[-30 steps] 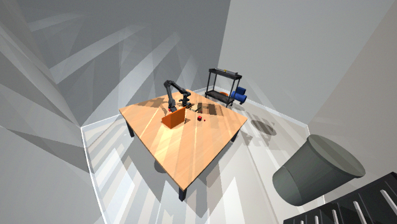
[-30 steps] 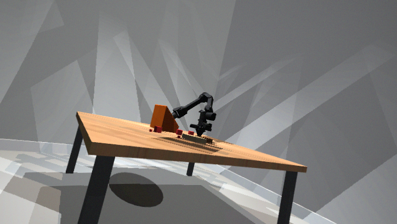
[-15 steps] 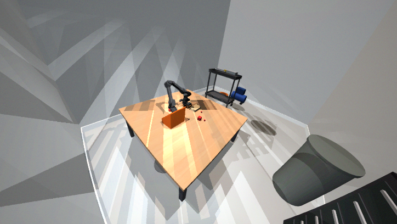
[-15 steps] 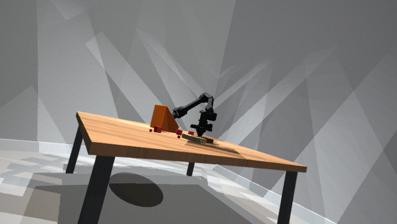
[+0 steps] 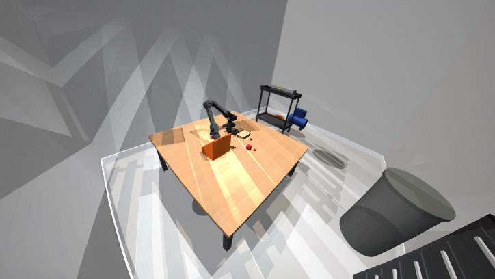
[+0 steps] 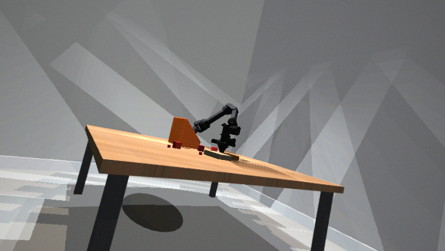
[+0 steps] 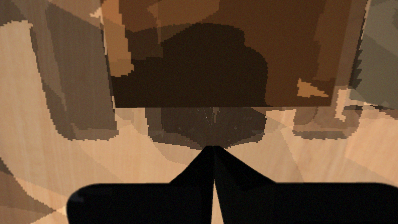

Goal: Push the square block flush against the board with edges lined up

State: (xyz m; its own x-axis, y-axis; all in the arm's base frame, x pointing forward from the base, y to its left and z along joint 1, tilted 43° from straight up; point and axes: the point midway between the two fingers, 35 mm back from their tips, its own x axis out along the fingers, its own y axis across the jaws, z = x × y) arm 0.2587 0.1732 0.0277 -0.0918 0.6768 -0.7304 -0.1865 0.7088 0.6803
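Observation:
The brown square block (image 7: 200, 90) (image 6: 235, 157) lies flat on the table. The grey-green board (image 7: 382, 70) (image 6: 217, 155) (image 5: 243, 134) lies flat to its right in the wrist view. A narrow strip shows between their facing sides there; I cannot tell whether they touch at any point. The block's near edge and the board's near corner lie at nearly the same height in that view. My gripper (image 7: 212, 152) (image 6: 222, 151) is shut and empty. Its tips show just short of the middle of the block's near side; contact is not seen. The block is mostly hidden in the top view.
A tall orange wedge-shaped object (image 5: 221, 147) (image 6: 183, 133) stands on the table (image 5: 238, 193) near the arm's base. Several red cubes, such as one red cube (image 5: 248, 147) (image 6: 177, 144), lie between it and the board's side. Patchy shadows cross the table.

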